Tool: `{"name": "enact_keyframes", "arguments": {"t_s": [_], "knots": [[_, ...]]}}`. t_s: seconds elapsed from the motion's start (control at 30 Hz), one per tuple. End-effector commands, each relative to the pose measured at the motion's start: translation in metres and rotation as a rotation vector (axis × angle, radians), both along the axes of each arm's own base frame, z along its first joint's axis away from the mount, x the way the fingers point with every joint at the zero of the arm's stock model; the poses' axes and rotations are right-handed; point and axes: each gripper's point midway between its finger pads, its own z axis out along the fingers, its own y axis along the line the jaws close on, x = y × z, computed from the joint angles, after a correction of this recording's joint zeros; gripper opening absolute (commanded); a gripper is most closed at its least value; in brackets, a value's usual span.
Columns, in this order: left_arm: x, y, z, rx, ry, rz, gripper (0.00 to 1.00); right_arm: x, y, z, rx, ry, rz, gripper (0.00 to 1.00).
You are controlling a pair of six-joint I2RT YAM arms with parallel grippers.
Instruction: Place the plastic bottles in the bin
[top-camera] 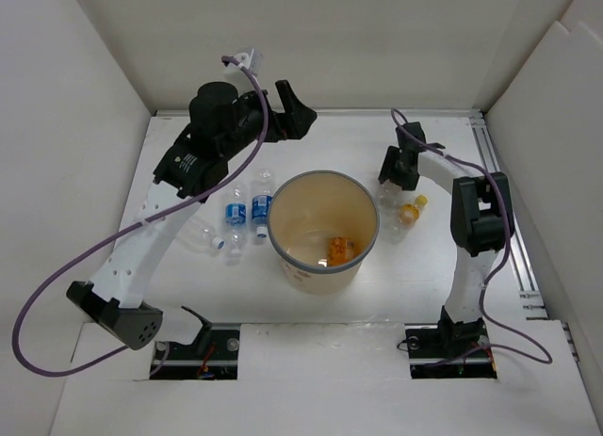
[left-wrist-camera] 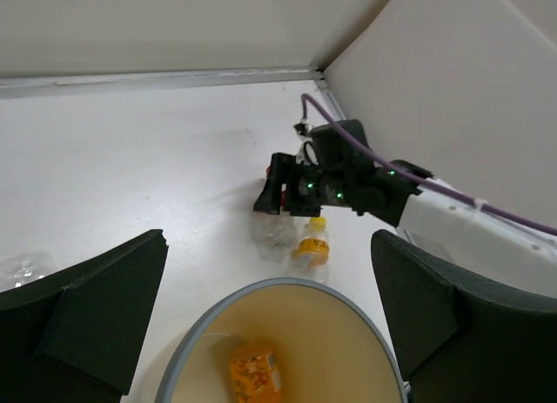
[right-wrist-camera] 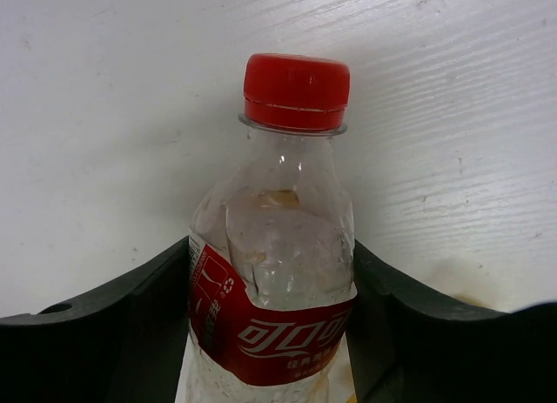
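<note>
Right gripper [right-wrist-camera: 271, 246] is low at the table [right-wrist-camera: 452, 116], just past the bin [top-camera: 311, 278] on its right side. Both fingers [right-wrist-camera: 130, 325] are pressed against the sides of the red-label bottle [right-wrist-camera: 274, 203], so we read it as pinching that bottle. The red cap [right-wrist-camera: 296, 90] points away from the wrist. Left gripper [left-wrist-camera: 268, 246] is up in the air behind the bin, jaws spread wide with nothing between them, and its camera looks down over the grey-blue rim. One orange bottle [top-camera: 339, 250] already lies on the bin floor. The second orange bottle [top-camera: 412, 211] is on the table right of the bin, just beside the right gripper. Two blue-label bottles [top-camera: 236, 215] lie side by side left of the bin, and the nearer one almost touches the rim. A clear bottle [top-camera: 200, 234] lies further left, by the left arm's white link. We can't tell from these views whether the red-label bottle is lifted off the table.
</note>
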Motion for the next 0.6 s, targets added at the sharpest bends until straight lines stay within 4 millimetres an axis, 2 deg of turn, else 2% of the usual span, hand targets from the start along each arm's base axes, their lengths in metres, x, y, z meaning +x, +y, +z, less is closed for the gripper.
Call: {"name": "enact_keyframes", "arguments": {"t_s": [0.0,0.03,0.07,0.13,0.17,0.2,0.23,0.27,0.33,0.37,0.4,0.43,0.47,0.53,0.57], "knots": [[0.003,0.01,0.003,0.028,-0.021,0.048,1.0,0.026,-0.001,0.028,0.031,-0.096,-0.018,0.11],[0.007,0.008,0.004,0.035,-0.026,0.047,1.0,0.03,0.001,0.037,0.043,-0.116,-0.013,0.02],[0.008,0.004,0.006,0.046,-0.04,0.027,1.0,0.034,0.002,0.043,0.046,-0.133,-0.012,0.02],[0.01,-0.003,0.013,0.055,-0.063,-0.009,1.0,0.052,0.002,0.075,0.062,-0.205,-0.003,0.0],[0.016,-0.01,0.011,0.065,-0.063,-0.029,1.0,0.056,0.004,0.102,0.073,-0.262,0.016,0.0],[0.013,-0.016,0.027,0.059,-0.107,-0.072,1.0,0.058,0.01,0.12,0.103,-0.298,0.037,0.0],[0.013,-0.02,0.03,0.064,-0.114,-0.098,1.0,0.066,0.015,0.149,0.12,-0.375,0.064,0.0],[0.014,-0.025,0.036,0.066,-0.134,-0.121,1.0,0.065,0.019,0.186,0.148,-0.457,0.086,0.0],[0.013,-0.041,0.044,0.084,-0.162,-0.22,1.0,0.058,0.039,0.232,0.257,-0.563,0.204,0.0],[0.013,-0.047,0.048,0.085,-0.179,-0.253,1.0,0.059,0.043,0.263,0.295,-0.659,0.249,0.0],[0.017,-0.056,0.04,0.098,-0.166,-0.291,1.0,0.047,0.053,0.302,0.337,-0.75,0.318,0.0],[0.006,-0.063,0.052,0.083,-0.203,-0.369,1.0,0.041,0.056,0.324,0.374,-0.804,0.359,0.0],[0.003,-0.068,0.052,0.087,-0.214,-0.406,1.0,0.032,0.064,0.355,0.439,-0.877,0.426,0.0],[-0.009,-0.08,0.054,0.064,-0.237,-0.516,1.0,0.011,0.072,0.396,0.501,-0.968,0.503,0.0],[-0.011,-0.083,0.053,0.058,-0.244,-0.545,1.0,-0.005,0.084,0.41,0.581,-0.976,0.572,0.0]]}}
